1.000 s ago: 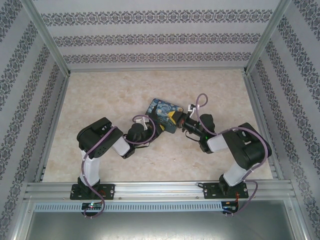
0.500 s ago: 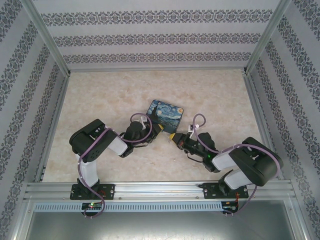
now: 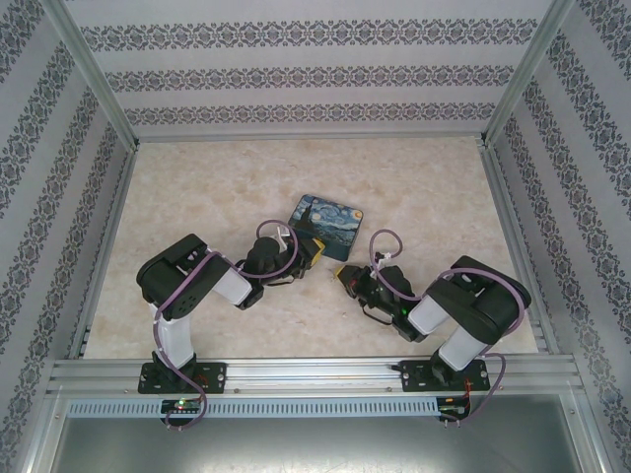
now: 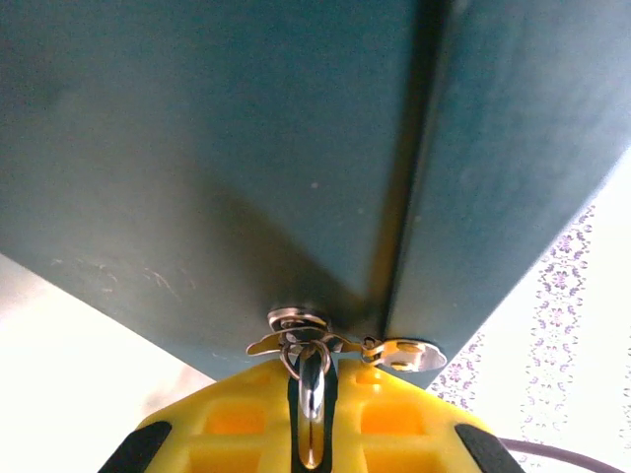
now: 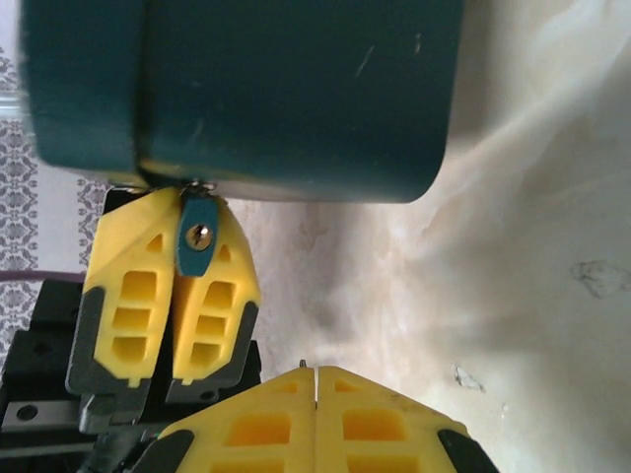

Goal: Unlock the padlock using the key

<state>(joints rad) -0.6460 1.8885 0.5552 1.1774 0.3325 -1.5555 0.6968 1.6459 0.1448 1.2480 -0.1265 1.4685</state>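
Step in hand: key insertion, not yet made.

- My left tool (image 3: 309, 250) is clamped on the tiny metal padlock (image 5: 197, 241), which has a silvery shackle and a teal-blue body.
- The padlock hangs from the small metal hasp (image 4: 296, 322) at the middle of the front side of the rectangular tin painted with a starry night (image 3: 327, 222). The tin lies on the pale marbled worktop (image 3: 197, 187).
- The keyhole (image 5: 201, 233) faces my right tool (image 5: 315, 379), near but apart.
- The right tool's fingers are pressed together. A thin sliver at their seam may be the key; I cannot confirm it.

Judgement on the next move: line the right tool up on the keyhole axis and push slowly and straight. Then twist while the left tool steadies the body.
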